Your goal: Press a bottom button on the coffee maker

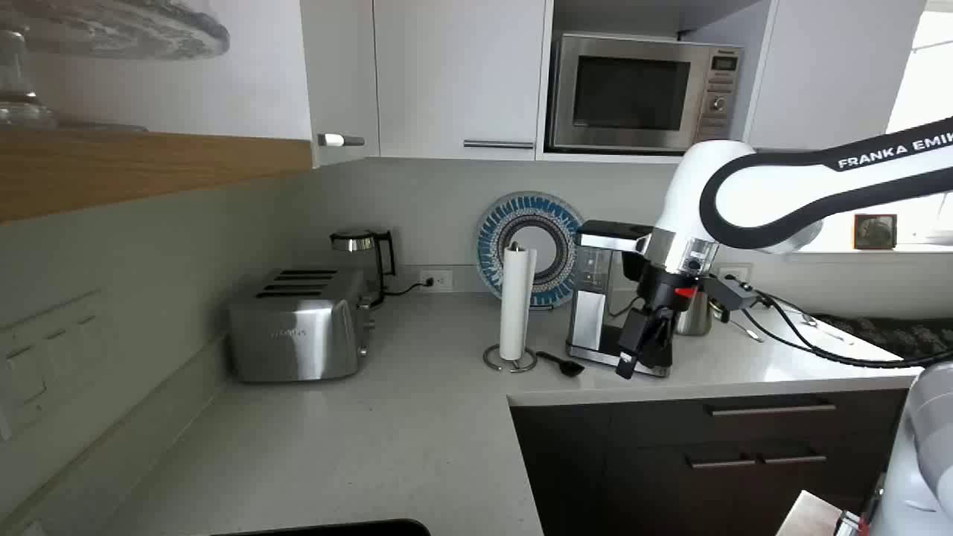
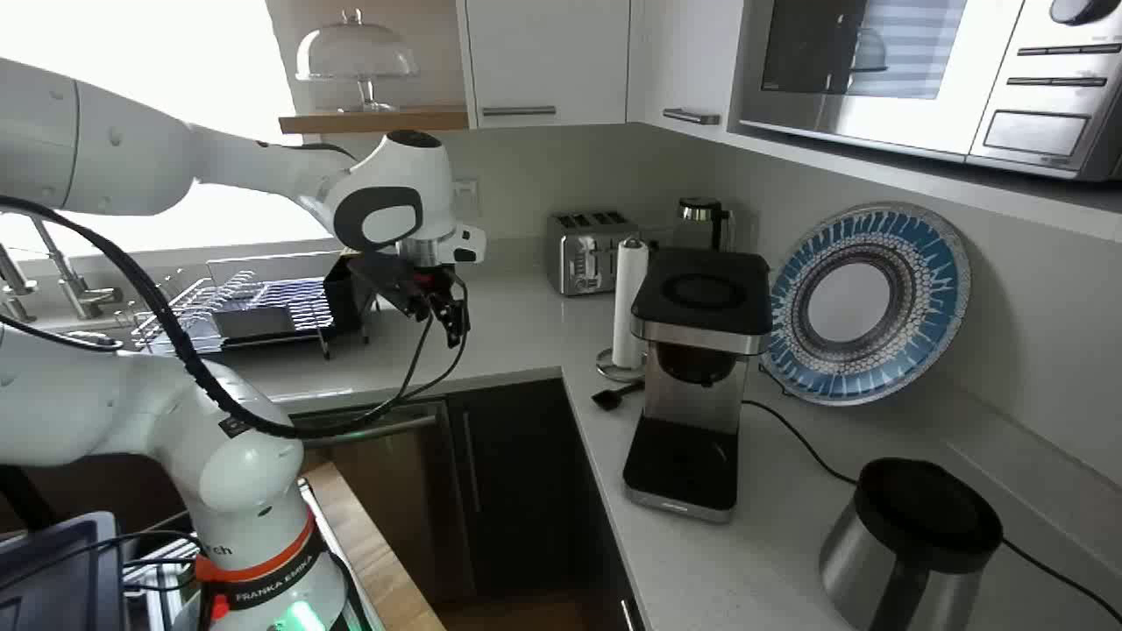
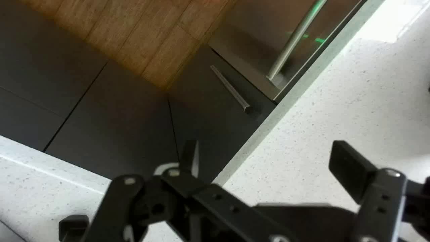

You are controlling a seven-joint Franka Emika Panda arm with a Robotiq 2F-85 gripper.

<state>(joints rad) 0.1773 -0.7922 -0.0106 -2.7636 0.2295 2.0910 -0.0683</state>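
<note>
steel jug (image 2: 881, 570), nearest, at right in an exterior view: black lid (image 2: 931, 513) on, contents hidden. beyond it and to its left on the countertop (image 2: 745, 570) stands the coffee maker (image 2: 701, 399), upright. its black brew basket (image 2: 695, 361) hangs over the bare base (image 2: 682, 460); whether grounds are inside cannot be told. its clear water tank (image 1: 593, 269) shows no readable level.

hazard one: the jug is off the base, so a press that starts a brew could, in my judgement, run liquid over base and countertop. hazard two: the controls are too small to make out; a poorly aimed press could miss the button or shove the machine backward. hazard three: the gripper (image 3: 265, 158) has its fingers (image 3: 349, 168) wide apart, nothing between them; one tip may press while its partner strikes the base. it hangs at left, well apart from the machine; i judge contact not yet made. slack in the black hose (image 2: 175, 340) could snag during the reach.

beyond the machine, at left: black scoop (image 2: 607, 400), beside the paper-towel roll (image 2: 628, 307); a careless swing could knock either. farther: steel toaster (image 2: 592, 254), slots dark, contents not visible; to its right, a lidded kettle (image 2: 699, 223), fill unknown. far left: a wire dish rack (image 2: 285, 302) with a black caddy (image 2: 342, 294), contents not discernible.
</note>
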